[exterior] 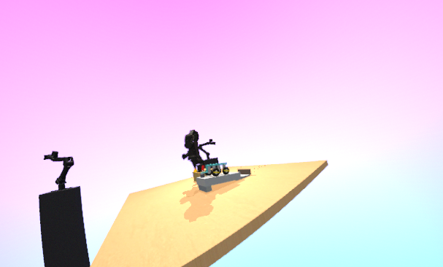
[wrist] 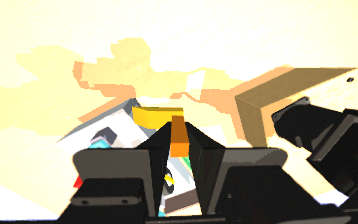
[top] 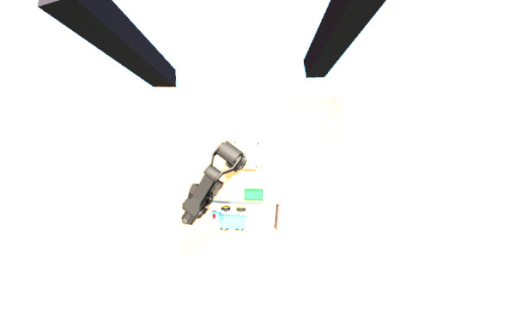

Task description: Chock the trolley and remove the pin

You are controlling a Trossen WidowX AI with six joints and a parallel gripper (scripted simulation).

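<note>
Wrist view: gripper [wrist: 179,142] clamped on the orange handle [wrist: 179,136] of the yellow chock [wrist: 156,116]; both fingers pinch the handle at lower center of the frame, the yellow body just beyond and above the tips.

Key relation: the trolley [top: 232,220] sits lower center in the top view, right of the wrist, red-headed stop pin [top: 214,215] at its left end. So downhill, by my reading, runs toward frame right, and the chock must travel that way to reach a wheel's [top: 240,209] far side. Handle's long axis runs straight out along the fingers.

Green tray [top: 253,194] just above the trolley in the top view.

Hard to make out: top view washed out, ramp [exterior: 217,179] edges barely readable there; chock hidden under the arm. Exterior view too distant to judge chock-to-wheel gap. The black base is visible at its lower left.
</note>
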